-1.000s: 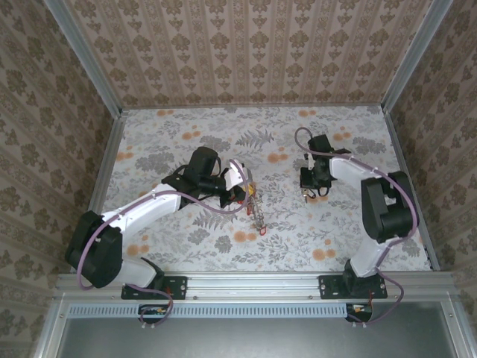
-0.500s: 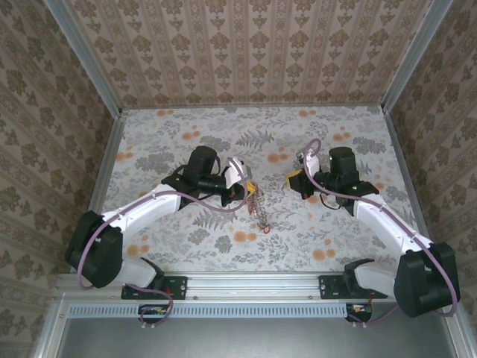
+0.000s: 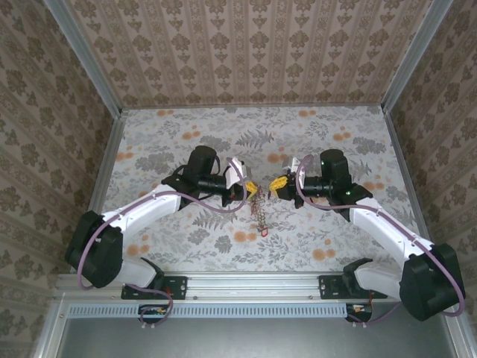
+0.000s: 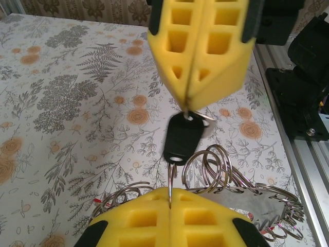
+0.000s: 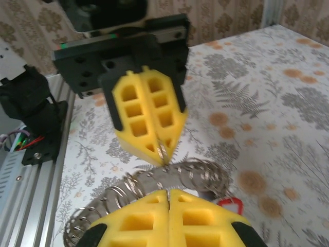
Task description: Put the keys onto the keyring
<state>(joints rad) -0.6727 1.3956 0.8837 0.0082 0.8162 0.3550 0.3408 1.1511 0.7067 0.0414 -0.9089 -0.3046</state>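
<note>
Nothing legible anywhere: no lettering, numbers or logos on the black key tag (image 4: 181,139), the metal keyring (image 5: 195,174), the yellow pads (image 4: 218,46) of the right pincer, or the flowered table (image 4: 67,98).

Gap between left gripper (image 3: 250,188) and right gripper (image 3: 277,186) open, black-tagged key (image 4: 181,138) hanging from the right one, keyring (image 3: 259,212) hanging at 6 o'clock; table (image 3: 223,127) free toward 12, walls (image 3: 246,52) at 9, 12, 3 o'clock.
</note>
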